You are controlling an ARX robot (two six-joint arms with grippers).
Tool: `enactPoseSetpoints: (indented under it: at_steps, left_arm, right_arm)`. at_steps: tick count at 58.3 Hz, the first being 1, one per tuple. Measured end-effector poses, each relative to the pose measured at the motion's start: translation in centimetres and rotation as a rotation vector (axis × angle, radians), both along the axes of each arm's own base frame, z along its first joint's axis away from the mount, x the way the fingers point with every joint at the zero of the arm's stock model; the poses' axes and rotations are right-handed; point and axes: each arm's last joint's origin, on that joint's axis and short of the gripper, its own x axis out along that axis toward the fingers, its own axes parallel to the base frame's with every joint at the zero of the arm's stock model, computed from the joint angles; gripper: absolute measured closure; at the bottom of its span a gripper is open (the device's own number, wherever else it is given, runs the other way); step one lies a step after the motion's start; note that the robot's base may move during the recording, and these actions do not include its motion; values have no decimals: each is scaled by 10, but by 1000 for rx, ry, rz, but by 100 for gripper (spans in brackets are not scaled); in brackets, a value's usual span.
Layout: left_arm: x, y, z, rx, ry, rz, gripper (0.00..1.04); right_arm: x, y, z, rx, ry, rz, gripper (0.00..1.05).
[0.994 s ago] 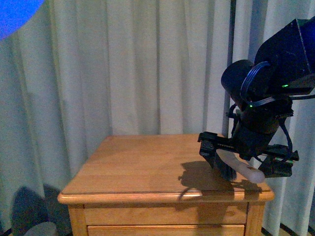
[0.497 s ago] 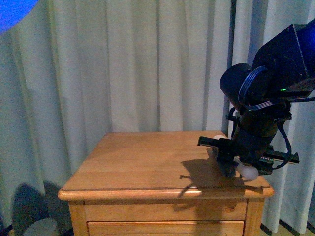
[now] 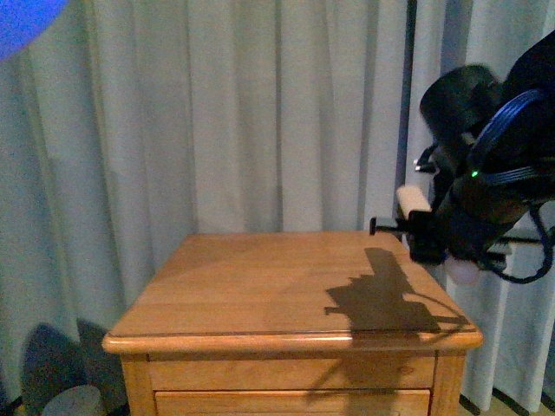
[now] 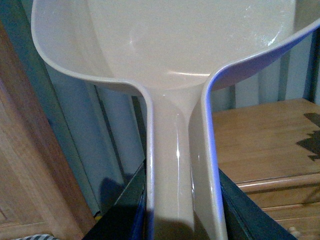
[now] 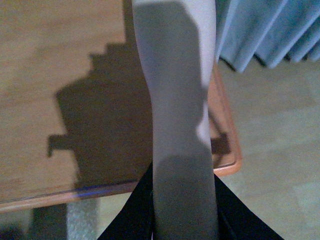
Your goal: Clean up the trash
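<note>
before pale curtains point(image 3: 260, 113), right hand point(image 3: 431, 238) shadows table point(image 3: 251, 286).

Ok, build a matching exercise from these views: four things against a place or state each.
1 beige plastic dustpan
2 pale straight handle
3 light wooden bedside table
4 pale pleated curtain

A hangs behind the table
B gripped by the right arm's fingers
C gripped by the left arm's fingers
D bears a dark shadow

Pairs: 1-C, 2-B, 3-D, 4-A

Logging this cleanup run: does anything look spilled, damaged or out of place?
Nothing stands out. The wooden tabletop shows only a shadow, no spill or damage; no paper wad is in view. The dustpan and the pale handle look intact.
</note>
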Motion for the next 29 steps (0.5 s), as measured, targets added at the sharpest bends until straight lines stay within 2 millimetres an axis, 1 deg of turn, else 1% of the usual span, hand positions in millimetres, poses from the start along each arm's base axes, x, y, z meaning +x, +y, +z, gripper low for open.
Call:
enactPoseSetpoints:
  at_steps: [4,6,9,12,15,19,20,22,23,25,29]
  left_arm:
    - [0,0,0,0,0,0,77]
    - [0,0,0,0,0,0,77]
    - [0,0,0,0,0,0,77]
    - [0,0,0,0,0,0,77]
    - [0,0,0,0,0,0,77]
    - [0,0,0,0,0,0,77]
    - [0,0,0,0,0,0,77]
    - [0,0,0,0,0,0,77]
    - [0,0,0,0,0,0,77]
    - [0,0,0,0,0,0,77]
    - [0,0,0,0,0,0,77]
  right_arm:
    - [-24,-10,21,-23,-135,24,85]
    - [-35,-14,29,-32,-182,38,85]
    - [-50,-20,36,-49,-242,52,85]
    - [-70,-27,41,-65,-304,69,85]
    - [-86,-33,43,-77,-348,78,85]
    - [-119,-45,42,-105,-426,90,85]
    - [-131,-49,41,-119,-451,84,85]
    - [-147,-55,38,-128,-473,79,85]
    - [-150,-56,37,-128,-478,77,85]
    - [-165,-62,34,-145,-496,65,85]
    - [-183,-69,29,-153,-514,42,85]
